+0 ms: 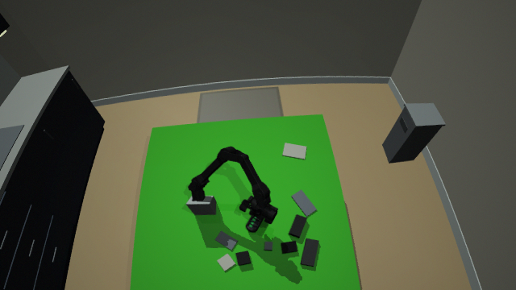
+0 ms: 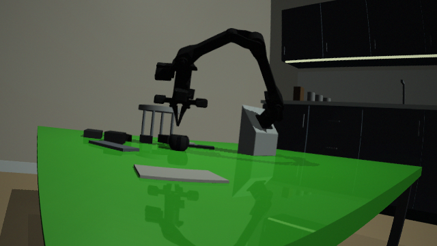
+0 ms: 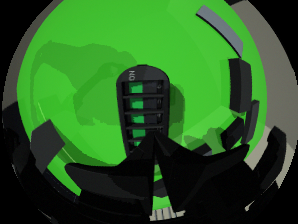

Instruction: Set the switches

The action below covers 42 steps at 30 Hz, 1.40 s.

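The dark grey controller unit (image 1: pixel 253 224) (image 2: pixel 179 143) (image 3: pixel 142 73) lies on the green bench with its switches facing up. In the wrist view, "ON" is printed at its far end, on the left. Several rockers show below that, each with a green left part and a dark right part. Which ends are pressed down is too small to tell. My gripper (image 2: pixel 177 125) (image 3: pixel 153 135) is shut and empty. Its tips point down, a little above the unit, and hide its near end and the last rocker in the wrist view. The underside label is hidden.
A grey plate (image 1: pixel 304 203), dark blocks (image 1: pixel 297 225) (image 1: pixel 310 252) and a small grey block (image 1: pixel 268 246) lie right of or below the unit in the top view. Another grey plate (image 1: pixel 226 240) lies lower left. A white plate (image 1: pixel 294 151) (image 2: pixel 181 173) lies farther off.
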Available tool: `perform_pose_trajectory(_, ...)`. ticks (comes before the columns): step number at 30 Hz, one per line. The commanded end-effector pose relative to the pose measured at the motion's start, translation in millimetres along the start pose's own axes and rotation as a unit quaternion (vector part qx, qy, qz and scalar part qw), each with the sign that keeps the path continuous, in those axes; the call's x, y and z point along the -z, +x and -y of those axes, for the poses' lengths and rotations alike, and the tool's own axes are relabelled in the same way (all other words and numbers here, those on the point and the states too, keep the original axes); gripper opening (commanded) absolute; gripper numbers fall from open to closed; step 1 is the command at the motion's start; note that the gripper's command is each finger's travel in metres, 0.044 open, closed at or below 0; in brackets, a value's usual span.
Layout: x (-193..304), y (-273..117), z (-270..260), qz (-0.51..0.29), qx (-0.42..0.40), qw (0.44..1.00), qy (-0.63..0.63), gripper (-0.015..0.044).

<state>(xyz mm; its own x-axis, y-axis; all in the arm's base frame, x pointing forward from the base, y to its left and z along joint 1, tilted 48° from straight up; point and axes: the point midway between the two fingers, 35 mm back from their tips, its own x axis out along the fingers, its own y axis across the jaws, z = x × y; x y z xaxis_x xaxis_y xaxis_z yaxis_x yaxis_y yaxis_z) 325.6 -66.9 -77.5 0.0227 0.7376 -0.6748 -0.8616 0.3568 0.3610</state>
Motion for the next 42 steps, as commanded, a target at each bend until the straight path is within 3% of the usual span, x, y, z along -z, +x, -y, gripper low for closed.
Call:
perform_pose_trajectory(1, -3, 2, 2, 0.002, 0.004, 1.0, 0.001, 0.0)
perform_pose_trajectory(27, -3, 41, 2, 0.003, 0.004, 1.0, 0.001, 0.0)
perform_pose_trajectory(42, -3, 41, 2, 0.003, 0.004, 1.0, 0.001, 0.0)
